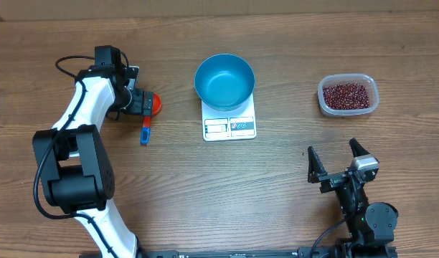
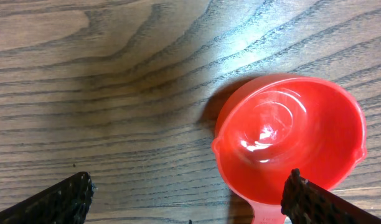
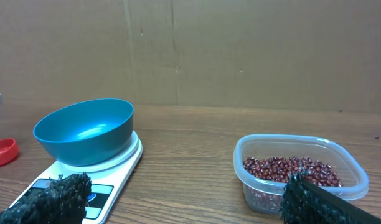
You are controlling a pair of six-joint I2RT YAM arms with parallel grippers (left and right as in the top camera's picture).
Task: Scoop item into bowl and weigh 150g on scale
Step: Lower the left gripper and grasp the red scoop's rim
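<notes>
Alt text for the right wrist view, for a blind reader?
A blue bowl sits on the white scale at left; a clear tub of red-brown beans stands at right on the table. Fingertips of the open right claw frame the bottom.

The left tool hangs spread wide above the wooden tabletop. An empty red scoop lies just ahead, partly behind one finger.

You have a wood-grain table with three things lying directly on it. The white scale is near the middle, a clear tub is well off to its right, and a red scoop with a blue handle is on the left.
</notes>
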